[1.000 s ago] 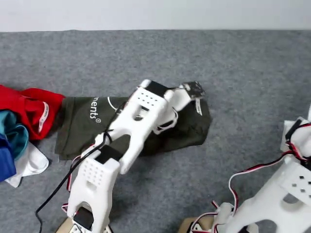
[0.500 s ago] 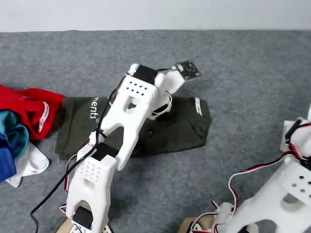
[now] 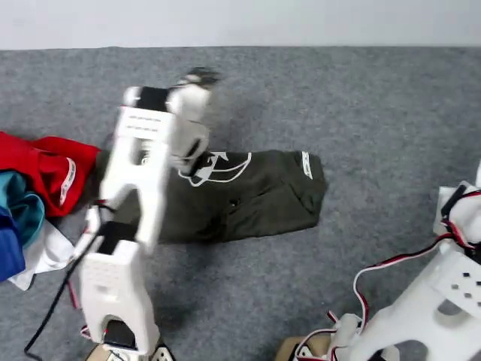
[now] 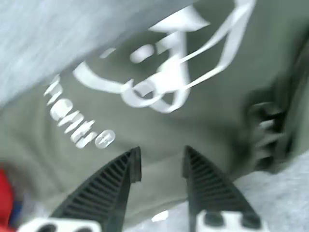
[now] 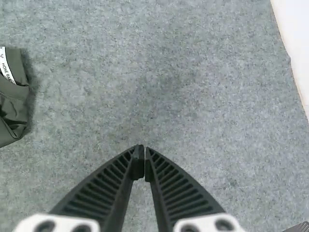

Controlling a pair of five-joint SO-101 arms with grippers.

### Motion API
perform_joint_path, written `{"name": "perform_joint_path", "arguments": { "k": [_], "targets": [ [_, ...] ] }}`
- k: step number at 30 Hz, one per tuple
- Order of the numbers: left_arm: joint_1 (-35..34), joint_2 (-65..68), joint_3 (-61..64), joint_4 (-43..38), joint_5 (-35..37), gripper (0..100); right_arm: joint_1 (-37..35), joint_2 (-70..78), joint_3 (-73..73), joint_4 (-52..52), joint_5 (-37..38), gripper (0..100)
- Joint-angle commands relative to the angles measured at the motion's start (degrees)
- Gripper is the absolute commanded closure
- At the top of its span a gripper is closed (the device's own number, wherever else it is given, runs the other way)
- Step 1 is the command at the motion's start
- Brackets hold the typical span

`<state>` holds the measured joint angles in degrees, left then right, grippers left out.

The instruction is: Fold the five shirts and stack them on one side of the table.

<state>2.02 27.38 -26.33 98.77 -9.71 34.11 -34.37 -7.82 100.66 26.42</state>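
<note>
Grey is the colour of the felt-like covering that lies over the whole tabletop. Near the middle of the tabletop lies a dark olive-green shirt with a white line drawing and white letters printed on it. It is folded to a rough rectangle, and its long side runs parallel to the near edge. A small white label sits at its right end.

At the left edge of the tabletop four more shirts lie in a loose, unfolded heap: a red shirt farthest from the near edge, then a teal shirt, a blue shirt and a white shirt partly under them. The red shirt lies just beside the left end of the green one.

The white plastic left arm rises from the near edge and stands over the left part of the green shirt. The left claw has its two black ribbed fingers apart and nothing between them. It hangs over the printed side of the shirt; I cannot tell if it touches the fabric.

The white right arm, with red, white and black wires, is at the near right corner. The right claw has its fingertips pressed together and holds nothing, over bare covering to the right of the green shirt.
</note>
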Motion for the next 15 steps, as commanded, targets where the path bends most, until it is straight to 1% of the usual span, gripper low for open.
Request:
{"name": "perform_joint_path", "arguments": {
  "k": [1, 4, 7, 12, 15],
  "targets": [
    [-8.53, -3.96, 1.98, 1.76, 0.09, 81, 0.40, -0.75, -0.18, 2.24, 0.44, 98.4],
    [-15.38, -2.55, 2.15, 1.67, -3.34, 81, -0.84, -0.75, -0.18, 2.24, 0.44, 98.4],
    [-20.31, -0.79, 1.98, 1.05, -6.33, 81, -2.86, -0.75, -0.18, 2.24, 0.44, 98.4],
    [-26.46, 2.29, 1.89, -2.02, -8.26, 81, -6.46, -0.75, -0.18, 2.24, 0.44, 98.4],
    [-27.60, 5.27, 1.98, -2.46, -9.49, 81, -7.69, -0.75, -0.18, 2.24, 0.35, 98.3]
  ]
}}
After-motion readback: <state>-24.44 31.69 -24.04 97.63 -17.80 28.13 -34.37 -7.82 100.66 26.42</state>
